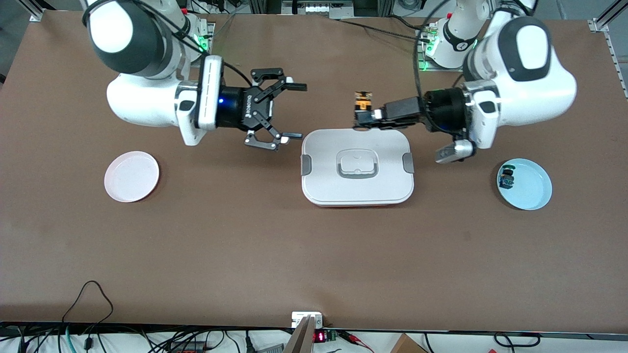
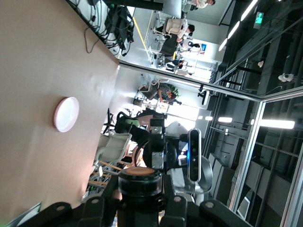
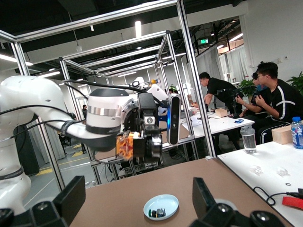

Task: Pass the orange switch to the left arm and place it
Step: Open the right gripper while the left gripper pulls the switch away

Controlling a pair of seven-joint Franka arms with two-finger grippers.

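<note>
Brown table [image 1: 274,255] under us: our left gripper [image 1: 362,112] pinches the orange switch [image 1: 363,100] above the box [image 1: 357,167]; our right gripper [image 1: 289,112] hangs spread wide nearby

Tabletop [image 1: 314,255] plain matte brown. Box [image 1: 357,166] white, grey side clips, grey-rimmed handle recess. Orange switch [image 1: 363,102] — orange body, black end. Both arms white with black joints; left claw [image 1: 362,116] and right claw [image 1: 289,113] black. Plate [image 1: 131,176] at 9 o'clock pale pink; plate [image 1: 532,189] at 3 o'clock light blue — holds a small blue-and-green component [image 1: 507,177].
</note>
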